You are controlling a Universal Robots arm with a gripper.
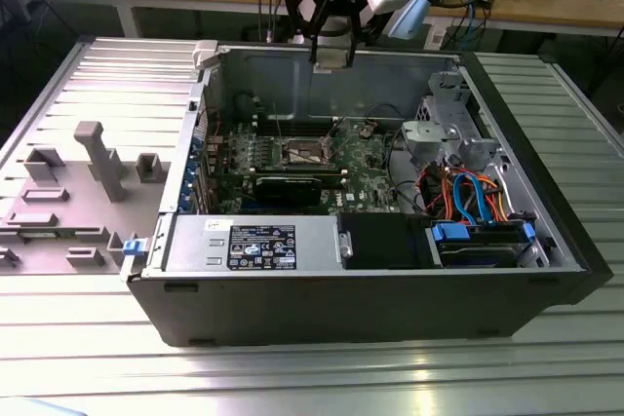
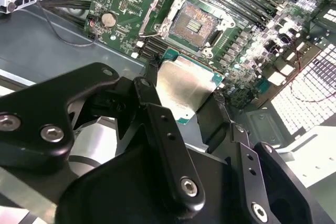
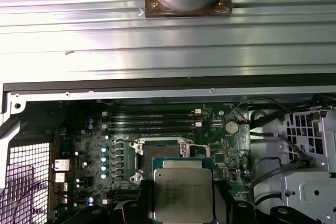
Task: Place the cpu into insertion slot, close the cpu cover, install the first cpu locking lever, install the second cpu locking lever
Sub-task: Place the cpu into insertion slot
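Your gripper (image 2: 184,98) pinches the cpu (image 3: 182,192) over the case (image 1: 322,299); the slot (image 2: 191,24) sits bare, memory sticks (image 3: 152,119) just beside it.

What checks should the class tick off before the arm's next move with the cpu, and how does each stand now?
1. The cpu is clamped in the hand: ok.
2. The insertion slot is uncovered, with its contacts exposed and nothing lying in it: ok.
3. The hand hangs above the open computer case, clear of its walls, in the exterior view: ok.
4. The cpu's edges run parallel to the insertion slot's edges in the first wrist view: ok.
5. The cpu's corner marks match the insertion slot: cannot tell.
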